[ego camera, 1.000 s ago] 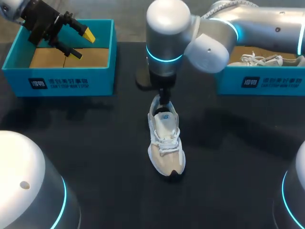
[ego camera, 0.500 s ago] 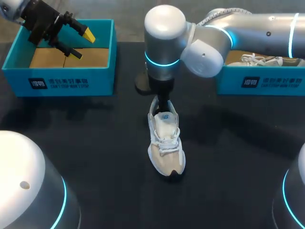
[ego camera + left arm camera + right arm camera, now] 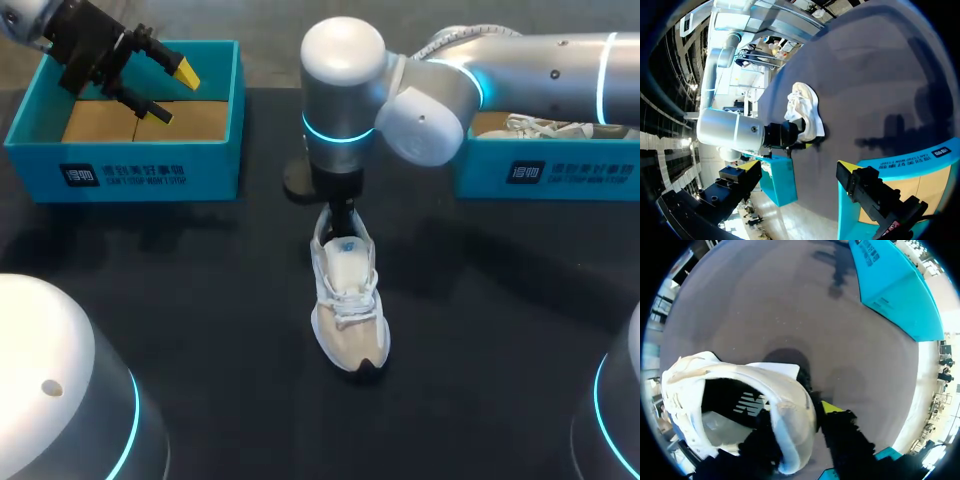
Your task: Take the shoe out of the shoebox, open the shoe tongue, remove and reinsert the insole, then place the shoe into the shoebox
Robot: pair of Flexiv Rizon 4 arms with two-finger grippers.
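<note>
A: Shoe status?
B: Shoe (image 3: 347,300) is out of the box, flat on the table (image 3: 200,300) centre. Toe at 6 o'clock, heel (image 3: 785,390) at 12.
A: Right gripper?
B: Right gripper (image 3: 341,213) is clamped on the heel, one finger inside, one outside. Probably gripping the shoe to lift it and carry it to the box. Insole (image 3: 747,405) looks seated.
A: Left?
B: Left gripper (image 3: 172,93) at 10 o'clock, fingers spread, holding nothing, over the left box (image 3: 150,172). Parked clear, I'd guess.
A: 2 o'clock?
B: Right box (image 3: 545,172), second shoe (image 3: 550,125) inside.
</note>
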